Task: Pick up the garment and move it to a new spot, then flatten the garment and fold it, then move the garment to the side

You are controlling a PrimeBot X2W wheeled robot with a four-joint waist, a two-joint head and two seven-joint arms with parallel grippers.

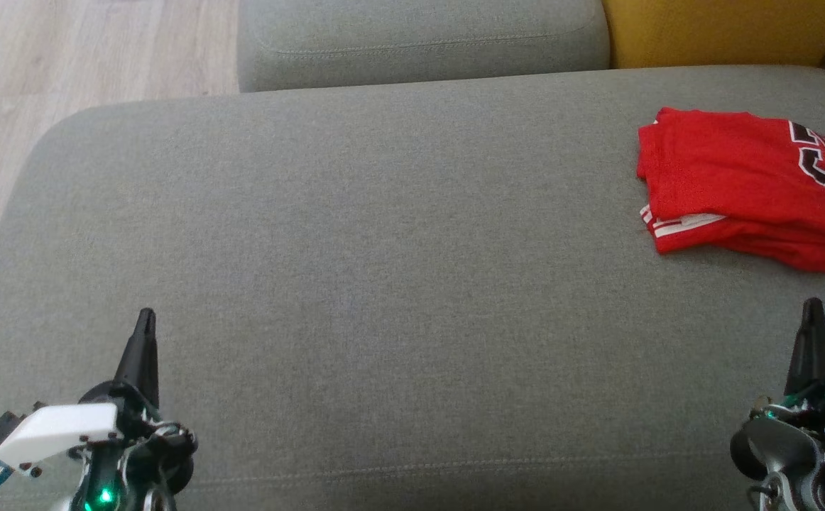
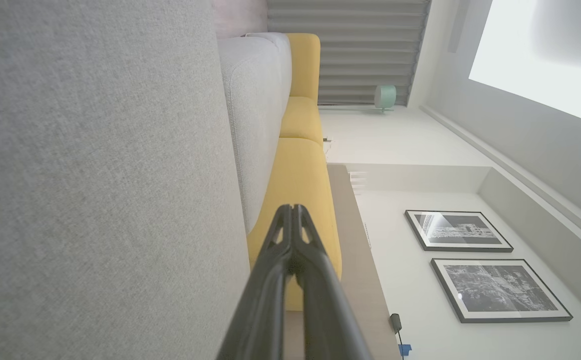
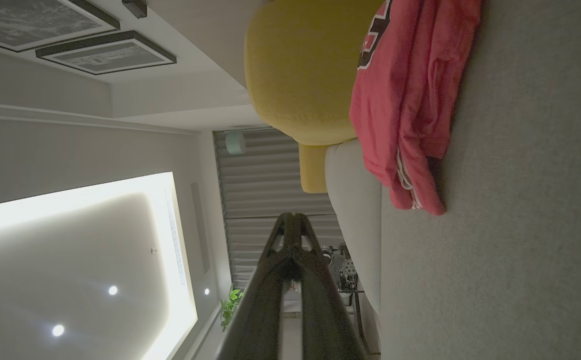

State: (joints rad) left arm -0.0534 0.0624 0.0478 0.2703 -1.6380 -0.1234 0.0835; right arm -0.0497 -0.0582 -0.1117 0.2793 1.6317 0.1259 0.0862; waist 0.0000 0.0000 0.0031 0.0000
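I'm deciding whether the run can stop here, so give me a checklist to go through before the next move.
1. The garment is folded: ok, a compact red stack.
2. It lies off to the side: ok, near the right edge of the grey cushion.
3. The left pincer is empty: ok, shut on nothing.
4. The right pincer is clear of the garment: ok, shut and apart from it.
5. The lower layers are smooth: cannot tell, they are hidden.

A broad grey seat cushion [image 1: 384, 248] spans the near ground, a second grey cushion [image 1: 419, 39] just beyond it, a yellow cushion [image 1: 725, 28] at the far right. Pale wooden floor [image 1: 64, 57] (planked) shows far left; two black-framed pictures [image 2: 458, 231] hang on the wall.
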